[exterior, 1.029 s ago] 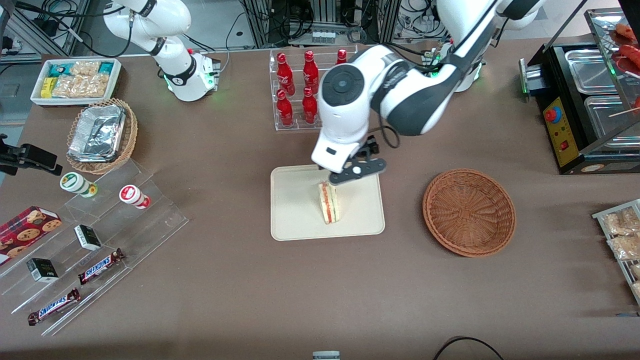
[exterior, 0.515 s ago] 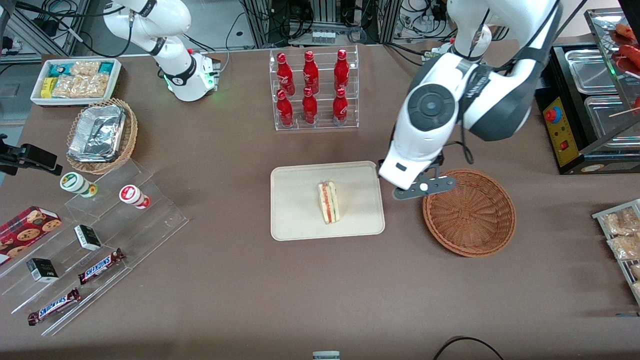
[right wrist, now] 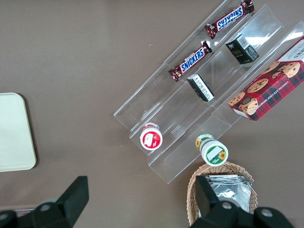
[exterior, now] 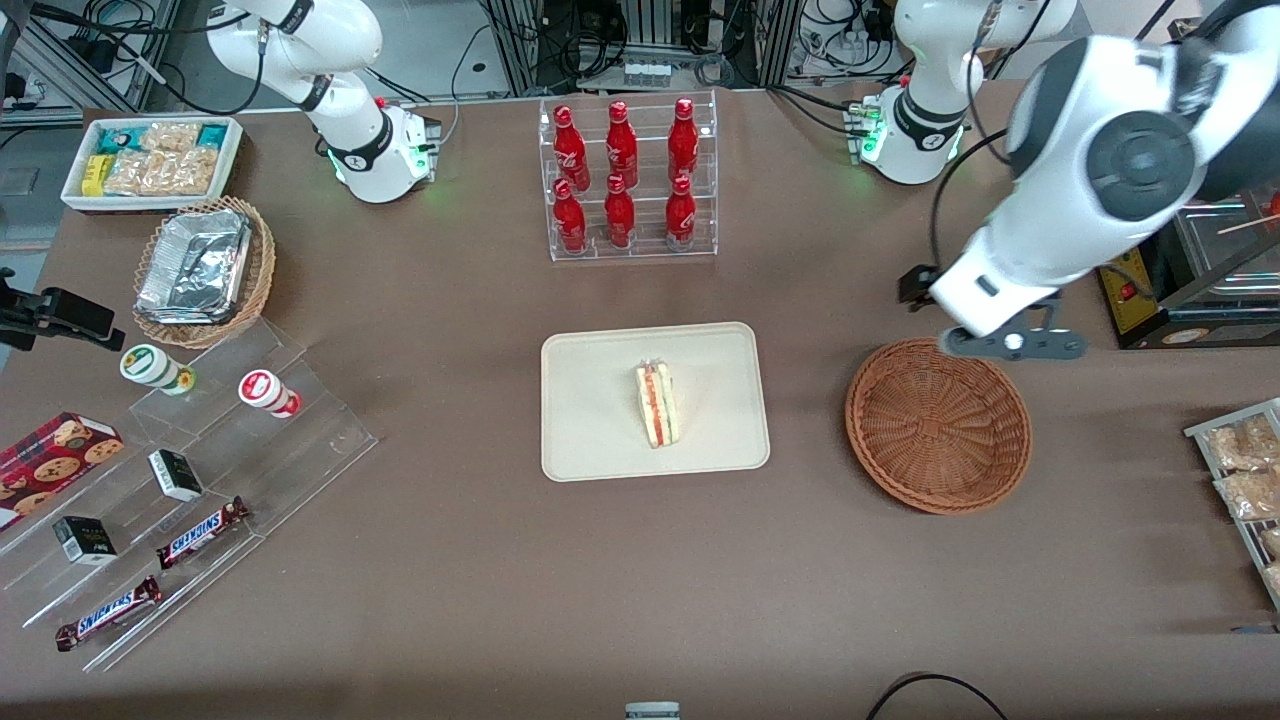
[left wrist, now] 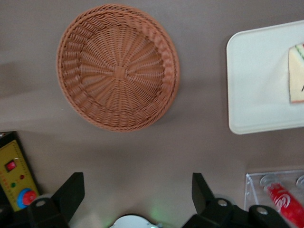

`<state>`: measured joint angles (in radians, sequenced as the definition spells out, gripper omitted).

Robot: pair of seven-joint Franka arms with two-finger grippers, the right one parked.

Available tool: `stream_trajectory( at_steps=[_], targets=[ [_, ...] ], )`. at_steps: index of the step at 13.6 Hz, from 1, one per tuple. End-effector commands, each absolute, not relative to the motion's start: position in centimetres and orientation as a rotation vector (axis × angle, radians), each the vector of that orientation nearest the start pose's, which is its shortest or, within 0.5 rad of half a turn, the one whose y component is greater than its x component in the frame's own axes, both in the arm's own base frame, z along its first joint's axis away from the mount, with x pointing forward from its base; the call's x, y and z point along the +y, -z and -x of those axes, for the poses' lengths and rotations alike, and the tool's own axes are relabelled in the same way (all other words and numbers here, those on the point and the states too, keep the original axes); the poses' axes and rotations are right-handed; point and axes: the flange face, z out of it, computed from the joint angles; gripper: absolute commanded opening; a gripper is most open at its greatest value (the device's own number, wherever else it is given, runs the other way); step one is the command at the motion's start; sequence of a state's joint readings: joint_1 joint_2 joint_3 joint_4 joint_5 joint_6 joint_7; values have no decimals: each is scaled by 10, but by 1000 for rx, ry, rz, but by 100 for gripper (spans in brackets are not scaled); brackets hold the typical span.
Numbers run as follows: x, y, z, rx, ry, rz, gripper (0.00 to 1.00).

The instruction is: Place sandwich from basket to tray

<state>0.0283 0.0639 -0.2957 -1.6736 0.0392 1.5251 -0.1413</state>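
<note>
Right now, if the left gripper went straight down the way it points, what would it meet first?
Probably bare brown table. The open left gripper points down just off the rim of the round reddish-brown wicker basket, farther from the front camera; depth is unclear.

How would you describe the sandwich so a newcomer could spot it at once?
Find the cream tray at mid-table, nearer the front camera than the rack of red bottles. The sandwich lies on it, a pale wedge striped red, orange and green. The wicker basket beside it is empty, the open gripper above its rim.
</note>
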Motion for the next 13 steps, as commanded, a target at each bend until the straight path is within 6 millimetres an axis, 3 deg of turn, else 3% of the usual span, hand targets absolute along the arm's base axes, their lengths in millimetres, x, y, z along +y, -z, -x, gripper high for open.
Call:
stream_trajectory(
  at_steps=[1,6,8,13],
  targets=[
    [-88,-567,-524,319,-344,3079,100],
    [-11,-625,-518,347,-333,3109,100],
    [15,-635,-511,295,-307,3124,100],
    [21,-630,-513,277,-285,3130,100]
  ],
)
